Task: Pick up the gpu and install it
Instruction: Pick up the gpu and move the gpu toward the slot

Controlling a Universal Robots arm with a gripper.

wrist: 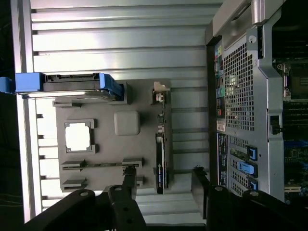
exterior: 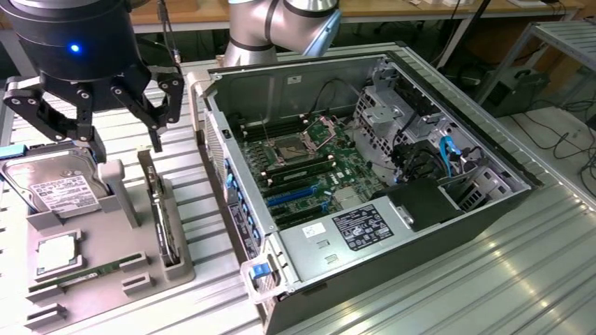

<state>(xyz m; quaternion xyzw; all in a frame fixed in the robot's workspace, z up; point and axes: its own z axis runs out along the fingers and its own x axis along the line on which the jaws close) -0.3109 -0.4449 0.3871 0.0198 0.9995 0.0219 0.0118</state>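
Gpu (exterior: 160, 209) stands, apparently edgewise, in gray tray (exterior: 139, 241).

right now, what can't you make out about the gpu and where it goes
- gpu: edge-on in the tray in the exterior view, so its fan face is hidden
- hard drive label: too small to read, exterior view
- computer case interior: mostly cut off by the wrist view's edge

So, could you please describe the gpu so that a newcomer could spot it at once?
Beside the open case, on the exterior view's left, lies a grey tray. The gpu stands on edge along the tray's side nearest the case. It is a long dark card, unlike the boxy hard drive or the thin green memory stick.
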